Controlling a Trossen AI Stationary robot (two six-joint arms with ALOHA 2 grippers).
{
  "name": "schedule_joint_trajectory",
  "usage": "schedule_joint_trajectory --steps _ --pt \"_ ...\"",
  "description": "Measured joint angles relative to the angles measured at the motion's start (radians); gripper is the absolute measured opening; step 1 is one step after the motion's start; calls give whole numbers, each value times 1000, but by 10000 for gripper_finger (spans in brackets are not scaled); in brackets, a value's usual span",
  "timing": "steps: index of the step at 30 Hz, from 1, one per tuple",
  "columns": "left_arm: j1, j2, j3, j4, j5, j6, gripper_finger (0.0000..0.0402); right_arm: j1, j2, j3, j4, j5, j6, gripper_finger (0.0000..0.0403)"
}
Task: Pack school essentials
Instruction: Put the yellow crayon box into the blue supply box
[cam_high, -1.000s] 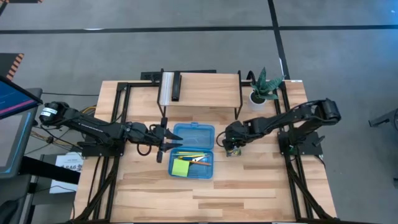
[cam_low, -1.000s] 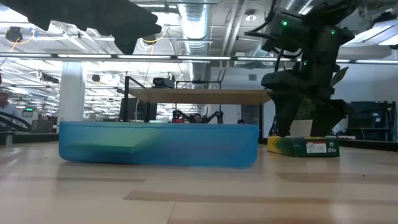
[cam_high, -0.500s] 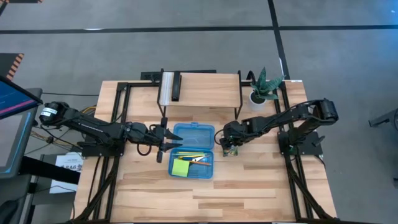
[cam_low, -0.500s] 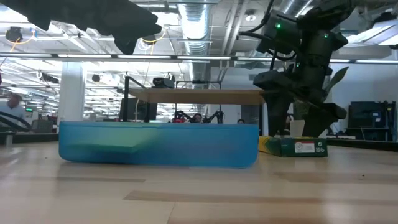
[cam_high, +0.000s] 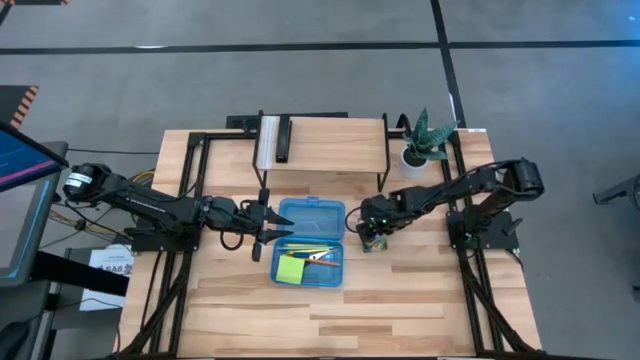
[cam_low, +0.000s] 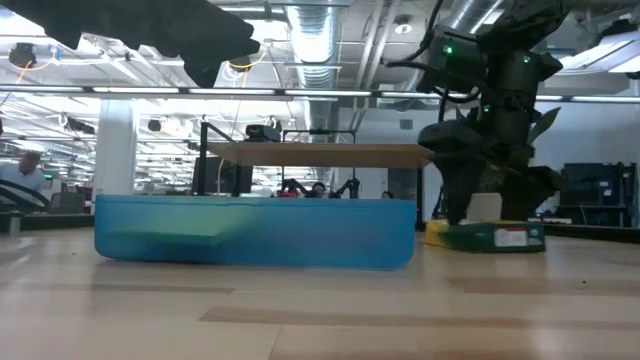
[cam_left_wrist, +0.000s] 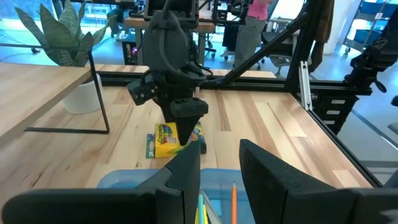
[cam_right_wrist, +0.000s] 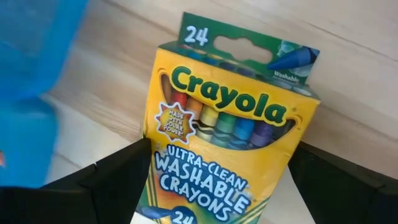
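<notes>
Here, from above, the wooden desk (cam_high: 400, 300) carries a blue case (cam_high: 309, 241) at its centre, with a lime-green sticky-note pad (cam_high: 290, 268) and pencils (cam_high: 312, 252) inside; the left tool (cam_high: 274, 233) hangs at the case's left edge, and the right tool (cam_high: 375, 238) stands over the crayon box (cam_high: 376, 243), which lies on the desk just right of the case, near the potted plant (cam_high: 424, 139). At desk level, the case (cam_low: 255, 231) fills the middle ground and the crayon box (cam_low: 487, 236) lies flat on the desk beside it, under the right arm (cam_low: 487, 120). From the left wrist, the left tool's fingers (cam_left_wrist: 185, 177) stand partly apart over the case rim with nothing between them; beyond, the right tool (cam_left_wrist: 185, 127) points down onto the yellow crayon box (cam_left_wrist: 166, 138). From the right wrist, the right tool's fingers (cam_right_wrist: 115, 174) are spread wide to either side of the crayon box (cam_right_wrist: 227, 140), straddling it; whether they press on it cannot be told.
</notes>
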Motion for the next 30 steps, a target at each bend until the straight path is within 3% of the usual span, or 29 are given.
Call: schedule_joint_trajectory --steps 14,30 --pt "0 0 0 0 0 0 98 5 -44 61 -124 -20 -49 393" --pt "0 0 0 -1 0 -5 98 49 -47 92 -160 70 4 393"
